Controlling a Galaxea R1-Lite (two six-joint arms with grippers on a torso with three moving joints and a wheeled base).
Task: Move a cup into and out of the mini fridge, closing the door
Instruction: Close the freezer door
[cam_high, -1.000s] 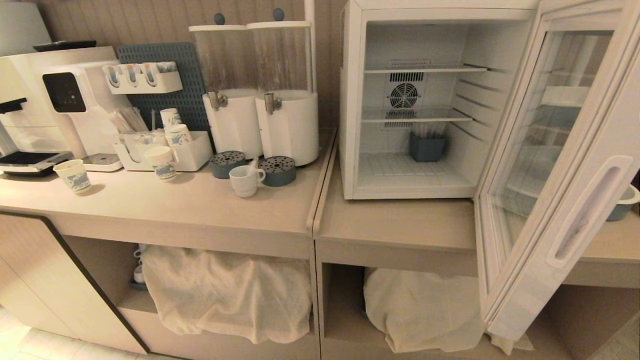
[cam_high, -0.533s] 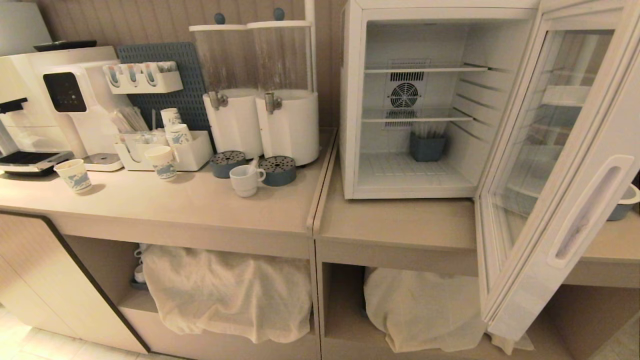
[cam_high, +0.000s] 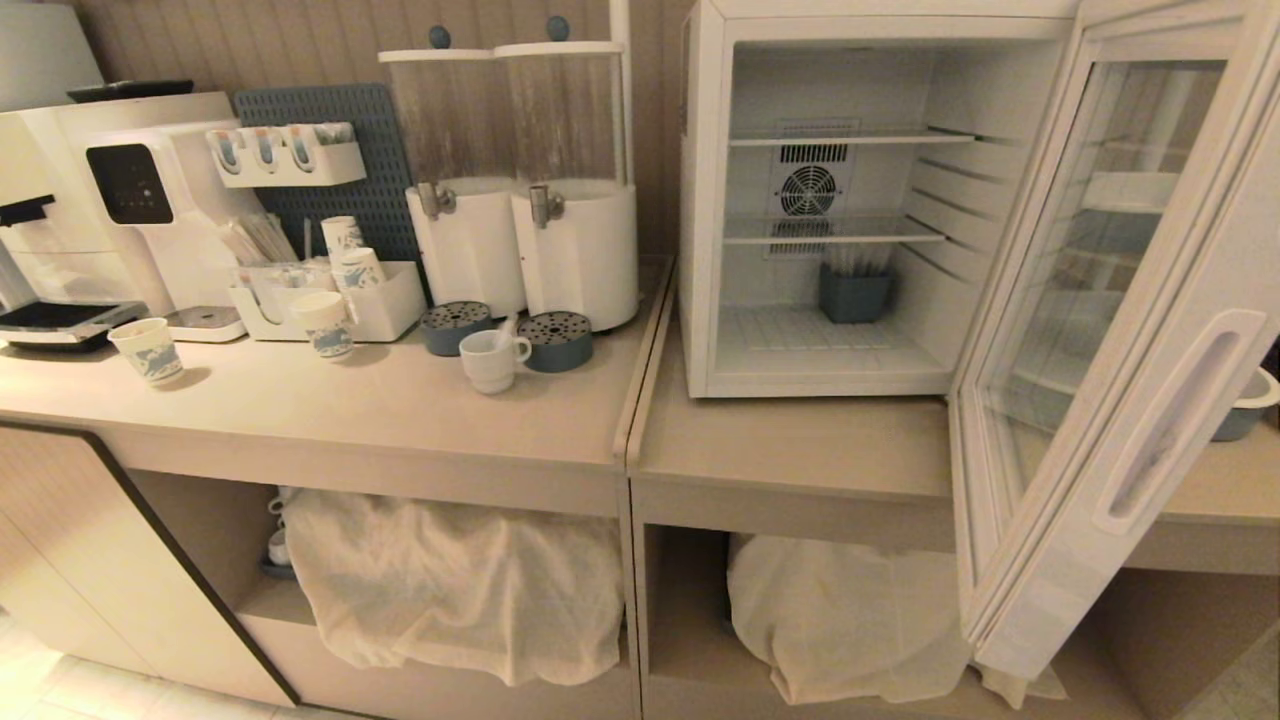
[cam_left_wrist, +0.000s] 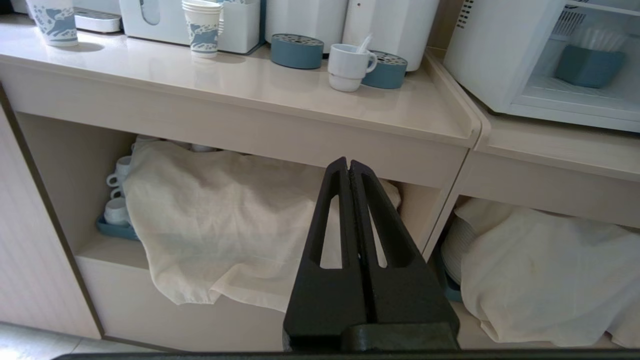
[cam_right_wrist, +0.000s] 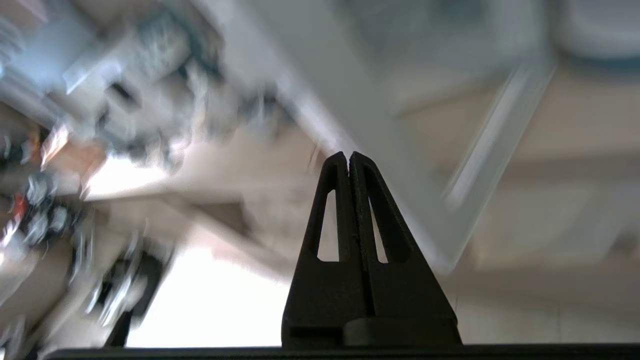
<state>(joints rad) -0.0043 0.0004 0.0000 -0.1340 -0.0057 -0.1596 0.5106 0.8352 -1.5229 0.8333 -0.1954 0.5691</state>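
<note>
White ceramic, squat, with a loop handle: the cup (cam_high: 492, 360) we list first, standing upright on the pale beige laminate counter (cam_high: 330, 410), to the left of the mini fridge and well apart from it. It touches or nearly touches a round grey-blue drip tray (cam_high: 555, 341) at the foot of the two white cylindrical drink dispensers (cam_high: 520, 180), which stand between it and the wall.

The white boxy mini fridge (cam_high: 700, 200) we record as our landmark, resting on the lower counter section. Its door (cam_high: 1110, 340), a pale frame around a large glass pane, hangs wide open on the fridge's right side. Inside the fridge we note two wire shelves and a small grey-blue container (cam_high: 854, 292) on the floor at the back, below the fan grille.

Far left of the fridge we count a white coffee machine (cam_high: 110, 190), a white organiser box with printed paper cups (cam_high: 335, 290), and loose printed paper cups (cam_high: 148, 350). Below the fridge and counter, cream cloths (cam_high: 450, 580) cover the open shelves.

Left gripper (cam_left_wrist: 348, 162): black fingers pressed together, holding nothing, hanging low before the shelf left of the fridge.

Right gripper (cam_right_wrist: 348, 156): black fingers likewise pressed together and empty; its surroundings are blurred, though we make out what seems to be the door's pale edge just beyond it
</note>
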